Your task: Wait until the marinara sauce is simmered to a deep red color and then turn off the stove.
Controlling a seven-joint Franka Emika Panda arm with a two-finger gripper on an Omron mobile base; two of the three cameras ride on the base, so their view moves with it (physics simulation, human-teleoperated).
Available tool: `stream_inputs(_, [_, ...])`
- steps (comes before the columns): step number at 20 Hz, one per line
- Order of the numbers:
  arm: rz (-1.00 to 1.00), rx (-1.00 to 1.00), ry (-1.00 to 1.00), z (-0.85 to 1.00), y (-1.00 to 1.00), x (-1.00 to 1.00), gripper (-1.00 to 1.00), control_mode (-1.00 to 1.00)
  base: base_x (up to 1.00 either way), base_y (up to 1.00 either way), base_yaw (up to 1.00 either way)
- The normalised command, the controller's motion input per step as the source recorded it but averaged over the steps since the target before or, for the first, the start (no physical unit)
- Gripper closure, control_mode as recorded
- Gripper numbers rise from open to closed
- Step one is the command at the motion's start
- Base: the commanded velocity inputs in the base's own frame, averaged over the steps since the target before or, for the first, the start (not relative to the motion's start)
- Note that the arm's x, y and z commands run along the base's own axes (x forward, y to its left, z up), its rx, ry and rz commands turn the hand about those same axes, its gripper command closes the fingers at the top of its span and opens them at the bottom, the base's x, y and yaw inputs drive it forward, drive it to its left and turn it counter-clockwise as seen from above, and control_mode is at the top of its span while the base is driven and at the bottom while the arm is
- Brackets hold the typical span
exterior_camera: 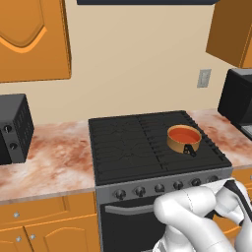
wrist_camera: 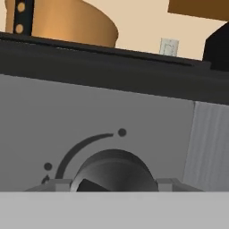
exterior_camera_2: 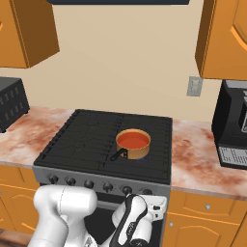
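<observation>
The marinara sauce (exterior_camera: 184, 134) (exterior_camera_2: 133, 140) looks orange-red inside a small tan-orange saucepan (exterior_camera: 172, 142) on the right side of the black stove (exterior_camera: 123, 142). In the hand view a dark round knob (wrist_camera: 114, 167) on the grey front panel (wrist_camera: 134, 116) is very close. My gripper (wrist_camera: 114, 184) has a grey fingertip (wrist_camera: 56, 184) against each side of that knob, at the right end of the knob row. The saucepan (wrist_camera: 71, 22) rises above the stove's edge. In both base views the arm (exterior_camera: 197, 211) (exterior_camera_2: 140, 217) reaches low in front of the panel.
A black boxy appliance (exterior_camera: 15, 128) sits on the marbled counter (exterior_camera: 54, 157) to the left, and a black coffee machine stands to the right. Orange cabinets hang above and line the base. The oven door handle (exterior_camera: 133, 207) runs below the knobs.
</observation>
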Motion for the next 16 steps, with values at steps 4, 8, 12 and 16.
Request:
stream_inputs(4, [-0.01,0.15,0.0,0.0,0.0,0.0,1.0,-1.0,0.0,0.0,0.0])
stream_inputs(8, [0.0,0.17,0.0,0.0,0.0,0.0,1.0,-1.0,0.0,0.0,0.0])
stream_inputs(12, [0.0,0.18,0.0,0.0,0.0,-0.04,1.0,-1.0,0.0,0.0,0.0])
stream_inputs(16, [-0.01,0.19,0.0,0.0,0.0,-0.04,1.0,-1.0,0.0,0.0,0.0])
